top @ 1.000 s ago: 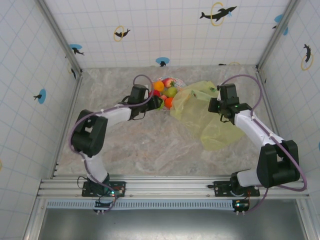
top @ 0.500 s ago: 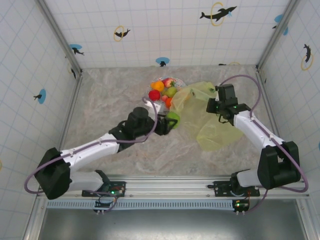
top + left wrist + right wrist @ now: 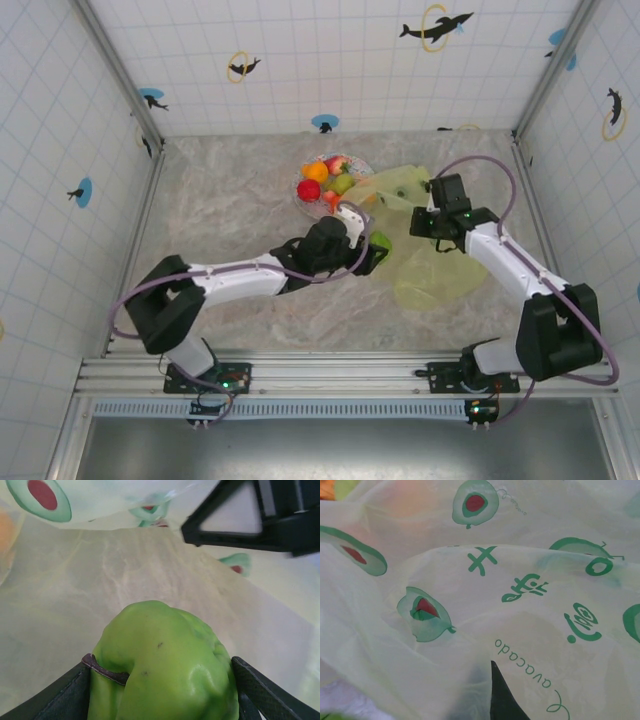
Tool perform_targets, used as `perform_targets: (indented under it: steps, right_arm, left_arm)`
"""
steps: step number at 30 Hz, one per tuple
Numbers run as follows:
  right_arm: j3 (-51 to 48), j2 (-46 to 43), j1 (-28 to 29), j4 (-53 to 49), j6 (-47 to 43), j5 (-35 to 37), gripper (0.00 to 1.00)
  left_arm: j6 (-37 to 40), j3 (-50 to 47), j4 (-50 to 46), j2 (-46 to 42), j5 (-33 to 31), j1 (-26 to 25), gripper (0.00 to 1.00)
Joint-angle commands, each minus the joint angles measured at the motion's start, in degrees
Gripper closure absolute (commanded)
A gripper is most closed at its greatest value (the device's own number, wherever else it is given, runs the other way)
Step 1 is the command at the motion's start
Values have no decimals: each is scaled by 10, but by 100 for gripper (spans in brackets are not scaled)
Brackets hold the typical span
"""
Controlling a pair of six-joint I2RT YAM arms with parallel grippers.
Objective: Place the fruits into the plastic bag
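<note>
The left gripper (image 3: 371,249) is clamped on a green fruit (image 3: 380,241), its two dark fingers (image 3: 64,696) pressed against the fruit's sides in the left wrist view. It hovers mid-table (image 3: 230,200), right at the near-left lip of the plastic bag (image 3: 432,268), which lies crumpled towards the right edge. Pale film printed with avocado halves (and a black angular part (image 3: 235,517) at upper right) lies directly ahead of the fruit. The right gripper (image 3: 422,218) is closed, pinching the bag's far rim; one finger (image 3: 501,696) shows dimly through the film. The other fruits (image 3: 317,171) sit on a patterned plate (image 3: 300,196) near the far edge, just beside the bag.
</note>
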Motion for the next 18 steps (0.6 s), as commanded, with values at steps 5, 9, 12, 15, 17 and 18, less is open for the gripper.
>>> perform_targets:
  steps: [5,9,12,15,17,18]
  right_arm:
    - [2,-64,-15,9,81,-112,100]
    - [-8,-80,-33,27,117,-151,100]
    - [-23,-89,-45,49,144,-185,100]
    - [-40,-97,-54,76,172,-218,100]
    - [-53,-102,-60,100,195,-232,100]
    - [-60,-105,-62,111,206,-237,100]
  left_arm:
    - [64,78,30,83,-36,0,43]
    - [58,105,56,121,-33,0,42]
    - [51,120,81,149,-28,0,41]
    - [45,137,105,181,-14,0,40]
    - [23,155,123,210,1,0,38]
    - [14,164,130,221,7,0,38]
